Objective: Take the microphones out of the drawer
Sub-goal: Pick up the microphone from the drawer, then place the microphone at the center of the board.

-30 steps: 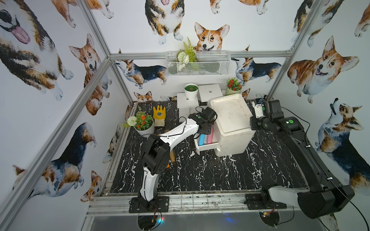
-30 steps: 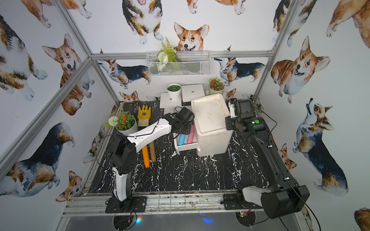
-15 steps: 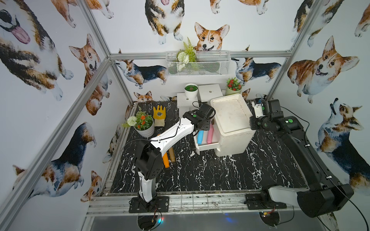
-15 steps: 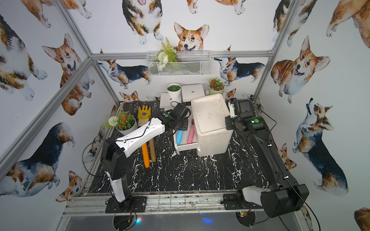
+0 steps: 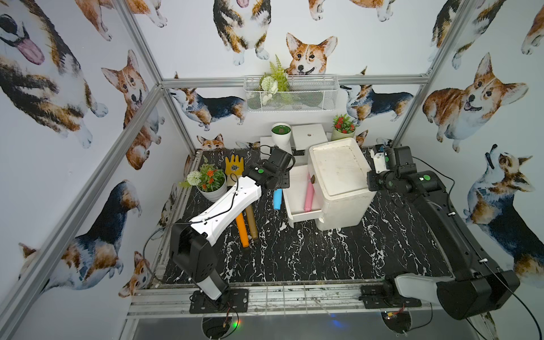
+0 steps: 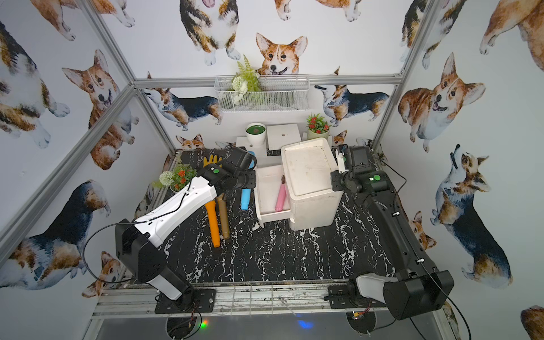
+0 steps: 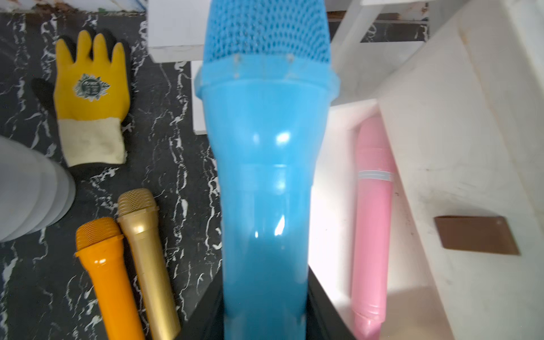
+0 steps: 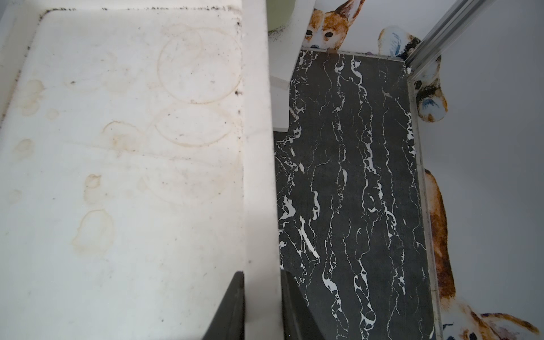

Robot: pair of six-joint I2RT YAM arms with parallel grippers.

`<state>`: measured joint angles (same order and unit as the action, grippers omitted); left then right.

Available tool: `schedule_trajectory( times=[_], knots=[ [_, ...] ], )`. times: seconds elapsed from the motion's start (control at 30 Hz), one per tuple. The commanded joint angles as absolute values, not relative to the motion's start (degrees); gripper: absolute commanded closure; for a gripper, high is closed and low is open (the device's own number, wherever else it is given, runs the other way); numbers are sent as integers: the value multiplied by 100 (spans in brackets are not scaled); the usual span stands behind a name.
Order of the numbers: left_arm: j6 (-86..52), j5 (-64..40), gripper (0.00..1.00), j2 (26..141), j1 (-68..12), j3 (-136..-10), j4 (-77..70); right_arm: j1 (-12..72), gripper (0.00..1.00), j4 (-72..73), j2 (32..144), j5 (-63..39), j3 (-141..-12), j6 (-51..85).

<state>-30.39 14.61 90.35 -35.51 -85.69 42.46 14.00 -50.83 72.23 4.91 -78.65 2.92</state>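
Note:
My left gripper (image 7: 265,297) is shut on a blue microphone (image 7: 265,176), with its mesh head pointing away from the wrist. In both top views this blue microphone (image 5: 277,199) (image 6: 245,199) hangs over the black table just left of the open white drawer (image 5: 297,218). A pink microphone (image 5: 309,194) (image 7: 372,220) lies inside the drawer. The drawer sticks out of a white cabinet (image 5: 338,167). My right gripper (image 8: 262,282) (image 5: 370,180) is shut on the raised rim along the cabinet's right top edge.
An orange microphone (image 5: 243,232) and a gold microphone (image 5: 252,223) lie side by side on the table, left of the drawer. A yellow glove (image 5: 234,167) and a flower pot (image 5: 210,184) sit at the back left. White blocks and two small pots (image 5: 281,134) stand behind the cabinet.
My left gripper has lifted the blue microphone out of the drawer and carried it left, past the drawer's side wall. The right arm has not moved.

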Motion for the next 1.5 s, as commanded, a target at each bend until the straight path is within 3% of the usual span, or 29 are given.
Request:
schedule_trajectory(
  times=[0.0, 0.33, 0.7, 1.17, 1.47],
  knots=[
    [-3255, 1415, 65, 8583, -3308, -8056, 4039, 1424, 76, -5985, 7302, 518, -7778, 259],
    [-3524, 1144, 65, 7208, -2198, -6234, 3840, 1450, 76, -6003, 7361, 531, -7796, 264],
    [-3840, 1019, 62, 6389, -1596, -4580, 3744, 1478, 76, -6029, 7431, 526, -7825, 262],
    [-3597, 87, 61, 6719, -436, -3820, 3275, 1503, 76, -6021, 7493, 520, -7819, 255],
    [-3349, -62, 60, 7134, -202, -3797, 3146, 1503, 76, -6028, 7548, 519, -7824, 255]
  ],
)
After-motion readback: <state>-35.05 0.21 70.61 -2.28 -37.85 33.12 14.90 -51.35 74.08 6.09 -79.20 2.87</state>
